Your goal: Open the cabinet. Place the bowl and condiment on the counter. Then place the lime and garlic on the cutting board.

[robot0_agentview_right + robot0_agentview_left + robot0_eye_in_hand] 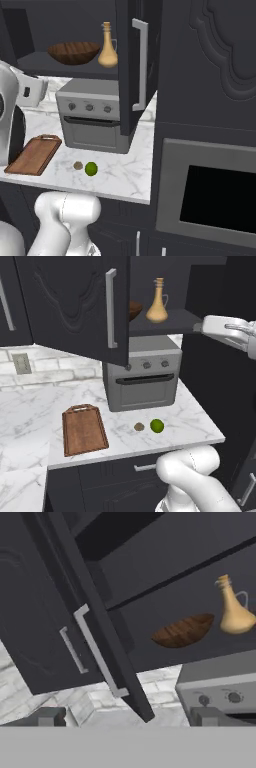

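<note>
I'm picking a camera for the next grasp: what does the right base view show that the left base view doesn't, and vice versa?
Right base view alone: the whole wooden bowl on the cabinet shelf, and a built-in oven at right. Left base view alone: a wall outlet, with the bowl reduced to a sliver behind the open door. Both: the condiment bottle, toaster oven, cutting board, garlic and lime.

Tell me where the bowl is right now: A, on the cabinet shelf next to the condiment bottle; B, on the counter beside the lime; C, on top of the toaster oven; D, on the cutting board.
A: the bowl sits on the shelf of the open cabinet, beside the bottle, above the toaster oven.
</note>
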